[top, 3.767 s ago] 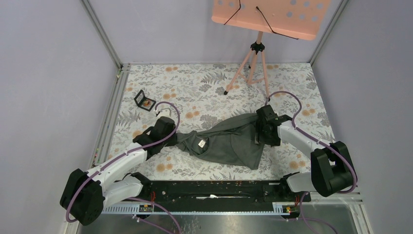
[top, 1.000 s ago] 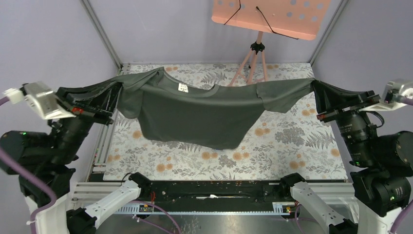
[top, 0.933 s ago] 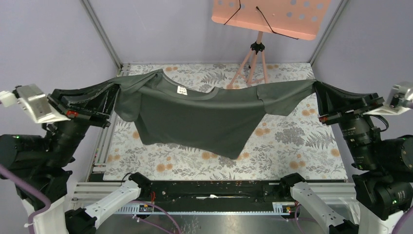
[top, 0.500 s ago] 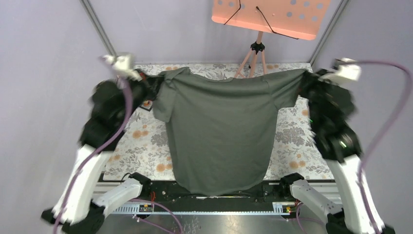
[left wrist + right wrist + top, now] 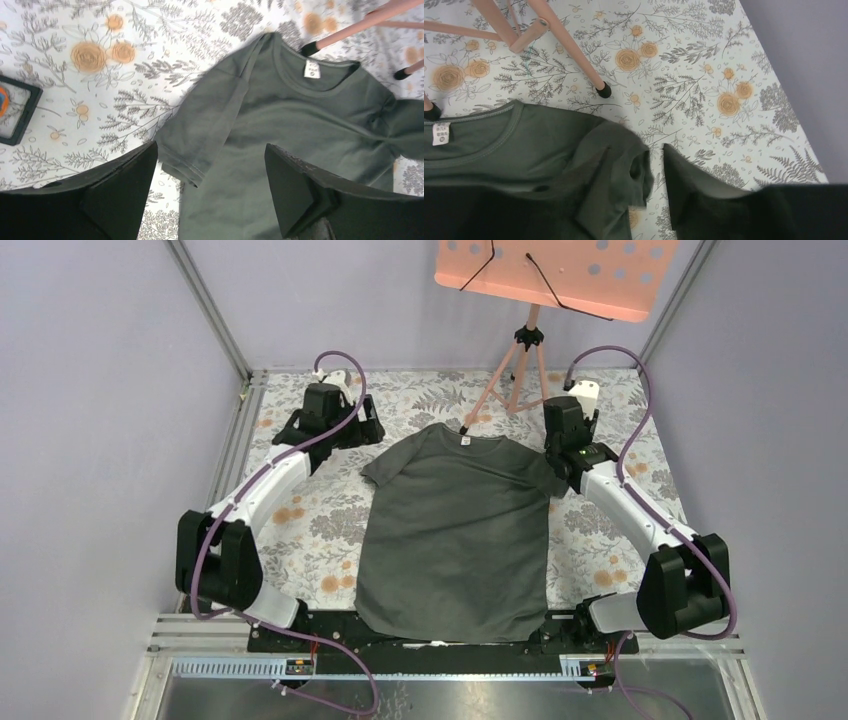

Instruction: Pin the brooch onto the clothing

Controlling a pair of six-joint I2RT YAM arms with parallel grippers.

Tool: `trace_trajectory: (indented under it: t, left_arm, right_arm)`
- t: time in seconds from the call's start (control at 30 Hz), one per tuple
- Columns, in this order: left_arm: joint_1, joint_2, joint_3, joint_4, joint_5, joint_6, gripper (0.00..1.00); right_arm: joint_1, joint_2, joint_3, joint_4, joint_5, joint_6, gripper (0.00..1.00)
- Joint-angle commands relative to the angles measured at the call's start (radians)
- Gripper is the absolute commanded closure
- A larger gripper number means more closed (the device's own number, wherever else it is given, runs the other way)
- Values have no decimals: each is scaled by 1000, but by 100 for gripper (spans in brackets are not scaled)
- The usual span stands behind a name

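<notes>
Left wrist view, left gripper (image 5: 210,150) jaws spread wide, holding nothing, over the T-shirt (image 5: 300,130) left sleeve, right sleeve crumpled loose at the far right edge, shirt flat on floral table (image 5: 300,540), collar far, brooch (image 5: 2,96) in black case (image 5: 17,112) well left of it.

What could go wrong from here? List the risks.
The right sleeve lies bunched against the right gripper; pulling away may drag the T-shirt askew. The stand's foot sits right at the collar and could snag it. The brooch sits in the black case, tiny and awkward to grasp.
</notes>
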Motion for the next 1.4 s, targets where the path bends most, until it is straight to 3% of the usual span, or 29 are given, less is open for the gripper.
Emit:
trace_trajectory:
  t: [0.0,0.17,0.53,0.77,0.9,1.37]
  left_arm:
    - [0,-88,-77,167,24,22,13]
    - [-2,-20,-87,111,-24,31,15]
    - [-24,116,-131,74,-50,-67,47]
    - [-53,114,-221,149,-27,-139,53]
    - [-75,107,-227,165,-57,-141,63]
    - [-76,126,-167,134,-178,-78,63]
  right_arm:
    - [-7,3,2,62,18,36,43]
    - [-7,-50,-31,9,-16,56,32]
    - [-7,-329,-233,-104,-258,169,32]
    - [-7,-428,-265,-167,-323,196,32]
    - [-7,-441,-273,-175,-341,200,32]
    - [-7,-430,-291,-201,-398,196,32]
